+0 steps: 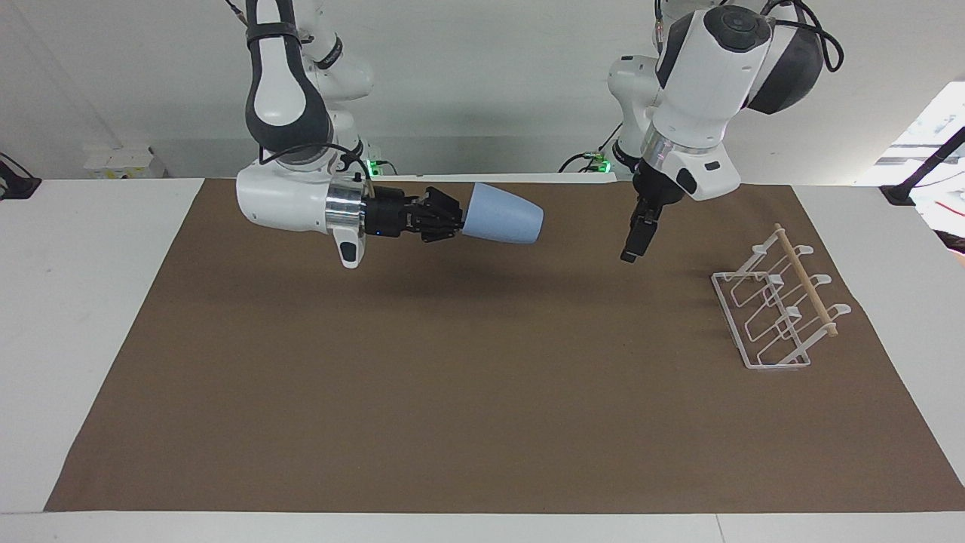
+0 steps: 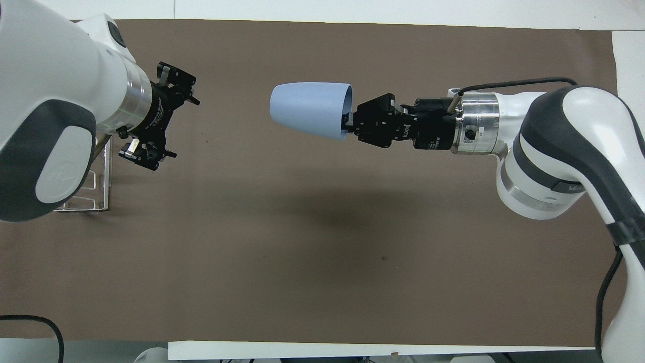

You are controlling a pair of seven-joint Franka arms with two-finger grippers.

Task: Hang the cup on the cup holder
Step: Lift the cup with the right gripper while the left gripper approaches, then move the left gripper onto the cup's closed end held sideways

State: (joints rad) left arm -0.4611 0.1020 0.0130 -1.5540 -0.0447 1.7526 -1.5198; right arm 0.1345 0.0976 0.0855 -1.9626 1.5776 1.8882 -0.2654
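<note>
The light-blue cup point(image 1: 503, 215) hangs on its side in the air over the part of the brown mat away from the robots, its base pointing toward the left arm's end. My right gripper point(image 1: 461, 217) is shut on the cup's rim, one finger inside; in the overhead view the cup point(image 2: 307, 108) and the gripper point(image 2: 347, 122) show the same. My left gripper point(image 1: 633, 245) is open and empty, raised over the mat between the cup and the cup holder point(image 1: 776, 309). The white wire holder with its wooden dowel stands at the left arm's end. From overhead my left gripper point(image 2: 176, 123) shows, and the arm hides most of the holder point(image 2: 95, 194).
The brown mat point(image 1: 482, 407) covers most of the white table point(image 1: 83, 302). Nothing else lies on it.
</note>
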